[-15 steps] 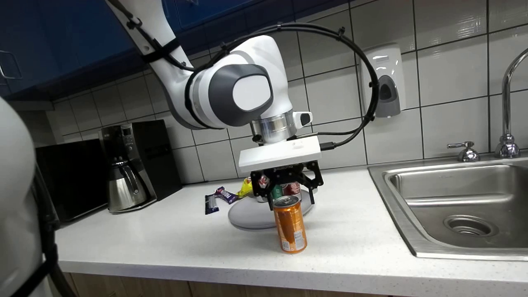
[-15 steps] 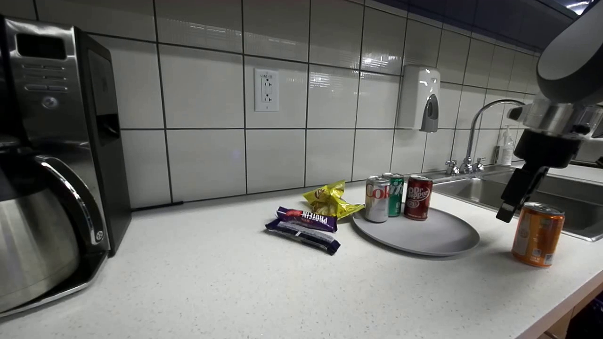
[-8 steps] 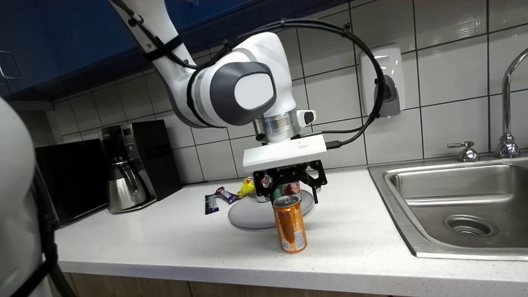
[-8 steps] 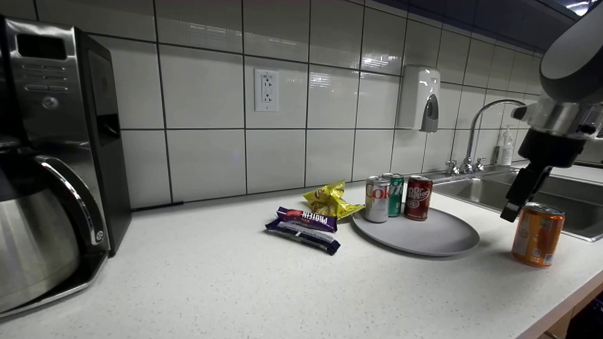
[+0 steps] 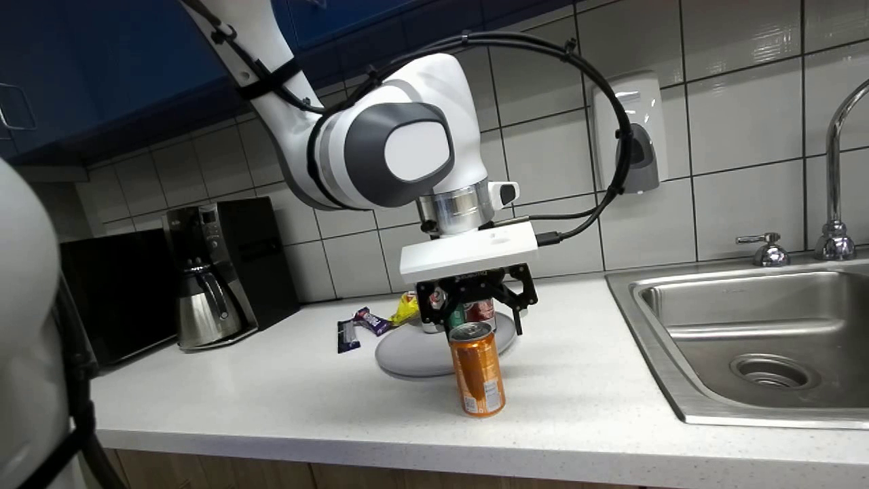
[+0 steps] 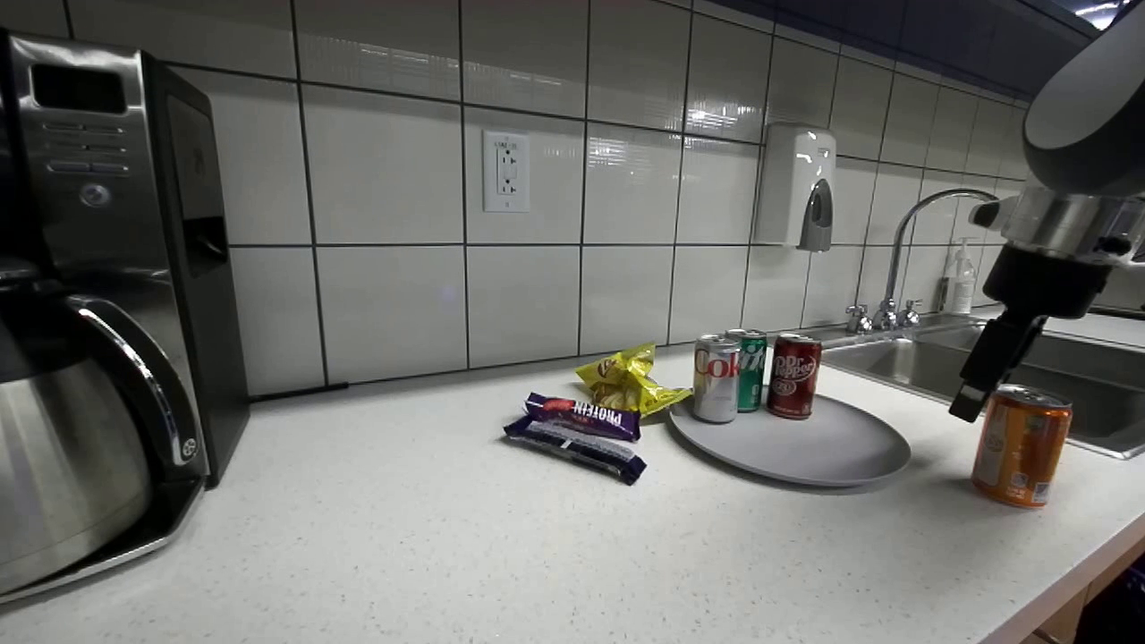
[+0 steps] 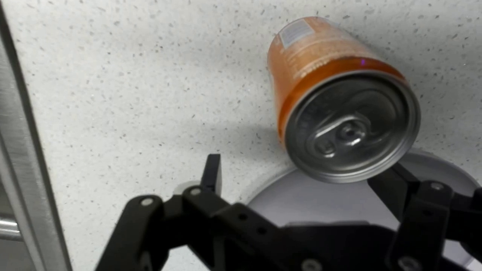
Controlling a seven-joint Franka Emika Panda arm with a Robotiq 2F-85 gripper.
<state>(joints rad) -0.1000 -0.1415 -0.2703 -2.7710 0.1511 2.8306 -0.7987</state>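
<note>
Approach seems in hand: the black two-fingered pincer [image 7: 295,168] hangs spread and empty near the upright orange cylindrical metal can [image 6: 1022,447] on the white speckled desk [image 6: 402,537], so centring over the can seems needed.

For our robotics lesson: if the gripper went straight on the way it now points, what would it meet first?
Slanting downward, the open gripper would probably meet the countertop between the orange can and the gray plate, though depth is unclear: either might come first.
</note>
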